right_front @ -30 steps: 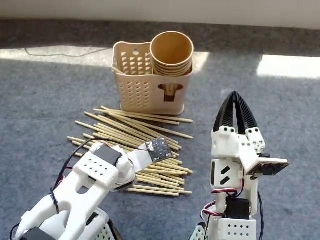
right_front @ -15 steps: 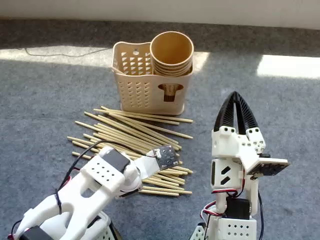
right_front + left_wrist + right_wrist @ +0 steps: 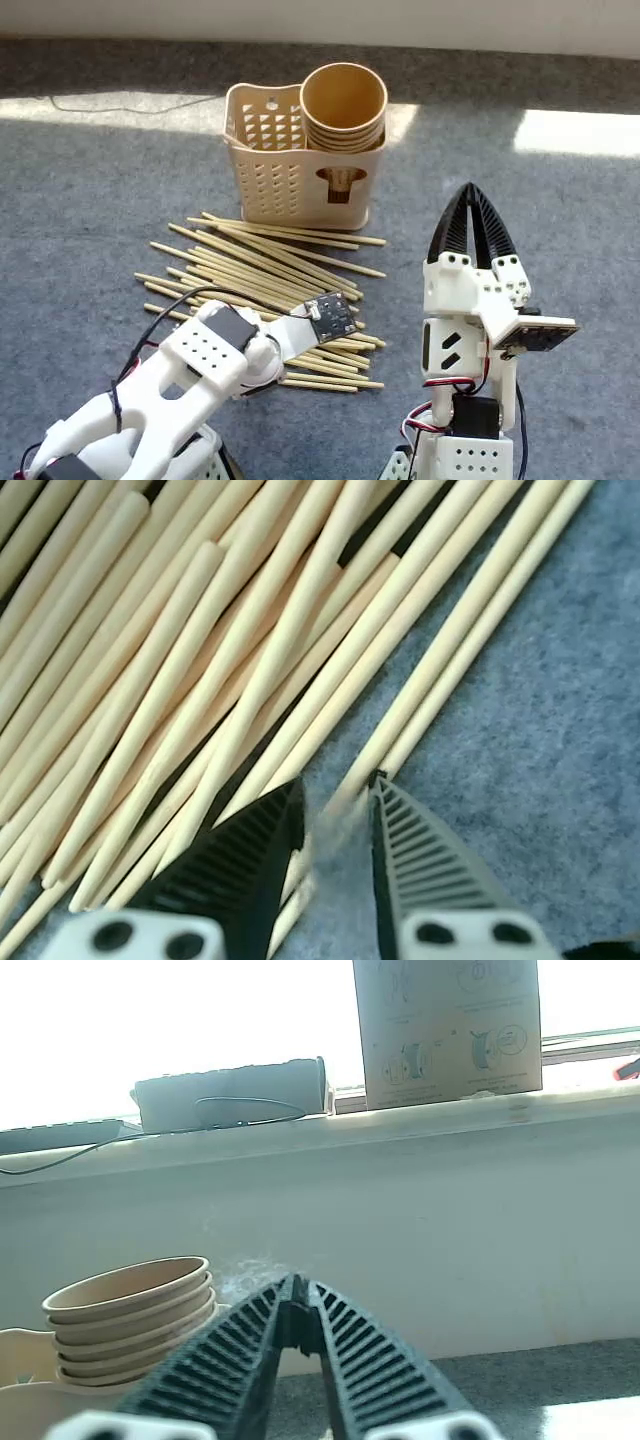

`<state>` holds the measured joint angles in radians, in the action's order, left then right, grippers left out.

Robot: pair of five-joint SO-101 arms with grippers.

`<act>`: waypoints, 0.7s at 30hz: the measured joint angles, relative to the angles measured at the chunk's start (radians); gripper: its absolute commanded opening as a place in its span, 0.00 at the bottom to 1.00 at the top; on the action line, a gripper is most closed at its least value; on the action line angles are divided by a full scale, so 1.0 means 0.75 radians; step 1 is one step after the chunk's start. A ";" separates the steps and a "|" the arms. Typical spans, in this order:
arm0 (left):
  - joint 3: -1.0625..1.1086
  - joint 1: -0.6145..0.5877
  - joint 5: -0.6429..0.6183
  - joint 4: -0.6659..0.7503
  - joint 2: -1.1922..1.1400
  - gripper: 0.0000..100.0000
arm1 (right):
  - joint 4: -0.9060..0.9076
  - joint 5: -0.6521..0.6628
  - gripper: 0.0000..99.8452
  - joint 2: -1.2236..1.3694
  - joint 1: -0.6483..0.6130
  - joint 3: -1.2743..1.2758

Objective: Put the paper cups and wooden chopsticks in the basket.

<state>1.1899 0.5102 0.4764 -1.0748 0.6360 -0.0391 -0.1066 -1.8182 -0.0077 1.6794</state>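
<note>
A beige perforated basket (image 3: 285,165) stands on the grey carpet. A stack of paper cups (image 3: 343,100) sits in its right-hand compartment. Many wooden chopsticks (image 3: 255,280) lie scattered in front of it. My left arm (image 3: 205,350) bends down over the pile's near right end. The left gripper (image 3: 336,788) is open low over the carpet, and the ends of two chopsticks (image 3: 440,650) run in between its fingers. My right gripper (image 3: 470,190) points upward, shut and empty, to the right of the pile. From its wrist the right gripper (image 3: 298,1310) shows shut, with the cups (image 3: 130,1305) beyond.
A thin cable (image 3: 100,105) lies on the carpet at the far left. Sunlit patches cross the floor behind the basket. A wall with a sill runs along the back, and a cardboard box (image 3: 445,1025) stands on the sill. Bare carpet lies right of the right arm.
My left arm has swung to the right and slightly toward the near edge, over the near end of the chopstick pile. The right arm has stayed still.
</note>
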 measured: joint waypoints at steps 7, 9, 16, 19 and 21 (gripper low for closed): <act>0.002 0.014 0.000 0.014 -0.012 0.05 | 0.000 0.000 0.01 0.000 0.000 0.000; 0.010 0.016 0.000 0.018 -0.012 0.05 | 0.000 0.000 0.01 0.000 0.000 0.000; 0.016 0.018 -0.002 0.031 -0.012 0.05 | 0.000 0.000 0.01 0.000 0.000 0.000; 0.033 0.096 -0.004 0.025 -0.012 0.05 | 0.000 0.000 0.01 0.000 0.000 0.000; 0.033 0.137 -0.004 0.010 -0.012 0.05 | 0.000 0.000 0.01 0.000 0.000 0.000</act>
<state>1.2144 0.6130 0.4733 -1.0671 0.6268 -0.0391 -0.1066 -1.8182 -0.0077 1.6794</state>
